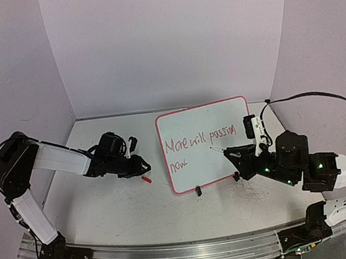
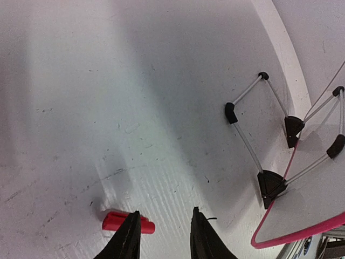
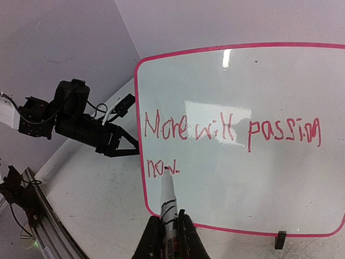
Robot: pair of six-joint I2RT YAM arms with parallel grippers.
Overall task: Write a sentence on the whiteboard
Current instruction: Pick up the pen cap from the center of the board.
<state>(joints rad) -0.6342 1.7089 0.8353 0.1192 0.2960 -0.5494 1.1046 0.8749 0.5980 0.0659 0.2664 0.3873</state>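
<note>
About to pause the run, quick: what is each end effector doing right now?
Left end effector: open, nothing between its fingers; a red cap lies beside it.
Right end effector: closed on a marker, tip clear of the whiteboard.

Soft, even light from above fills the scene. Glare streaks the glossy whiteboard (image 3: 226, 75) in the right wrist view. A broad soft shadow crosses the worktop (image 2: 64, 124) under the left wrist camera, whose wide lens bends the far edge.

The red-rimmed whiteboard (image 1: 224, 164) stands propped on black feet, the red sentence (image 1: 190, 143) filling 2 short lines.
</note>
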